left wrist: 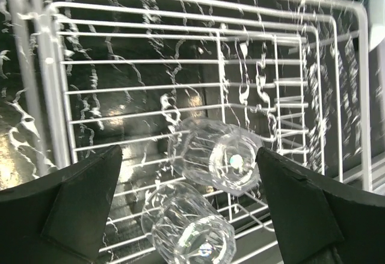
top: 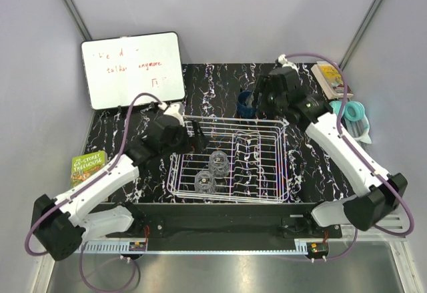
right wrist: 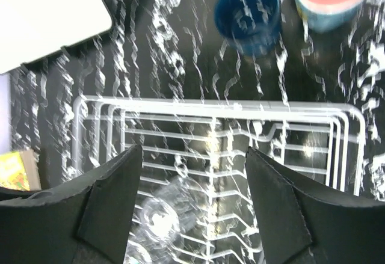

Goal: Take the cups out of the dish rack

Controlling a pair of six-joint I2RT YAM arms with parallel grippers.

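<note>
Left tool point(left wrist: 187, 159) spread wide at the white wire dish rack point(left wrist: 53, 95), two clear glass cups point(left wrist: 216, 159) lying inside; right tool point(right wrist: 194, 153) likewise wide, holding nothing.

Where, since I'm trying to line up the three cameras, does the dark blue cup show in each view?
Top external: the dark blue cup stands right of centre, just beyond the far rim of the dish rack.
Left wrist: not in this picture.
Right wrist: upper part, right of centre, above the rack's far rim.
Shared landmark: the white dish rack, seen in all three views.
</note>
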